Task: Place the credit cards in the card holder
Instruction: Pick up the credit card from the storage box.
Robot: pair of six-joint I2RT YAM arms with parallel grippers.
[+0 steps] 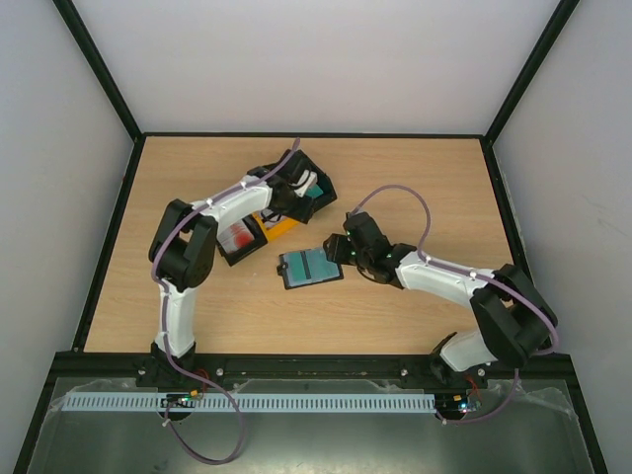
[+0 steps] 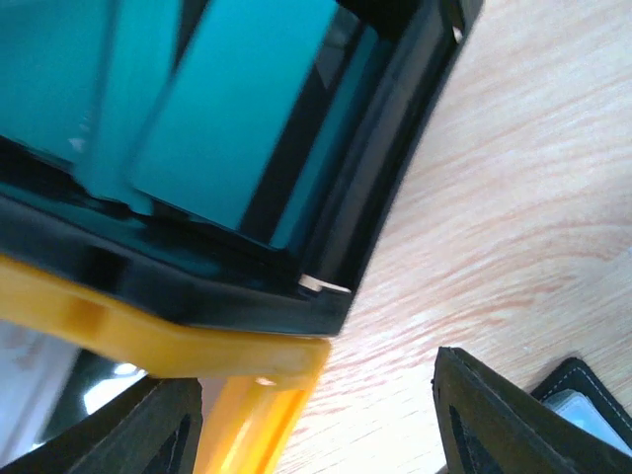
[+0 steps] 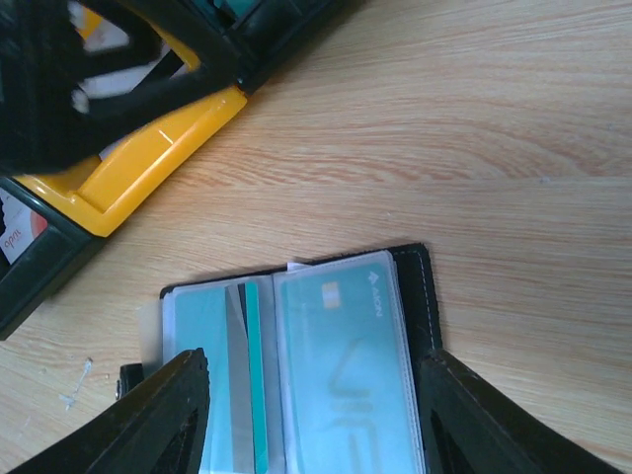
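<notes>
The right gripper (image 3: 311,370) has its fingers apart, one on each side of the open card holder (image 3: 415,296), which is black with a stitched edge and lies flat on the wood-grain table (image 3: 474,128). Under its clear sleeve a teal card (image 3: 341,375) bears a small white logo and large faint letters, both too blurred to read. The left gripper (image 2: 316,380), also spread, hangs by a black bin (image 2: 375,217) of teal credit cards (image 2: 237,109), cut off by the frame, beside a glossy yellow bin (image 2: 197,341).

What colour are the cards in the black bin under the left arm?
Teal, seen best in the left wrist view, where the cards lie in the black bin.
</notes>
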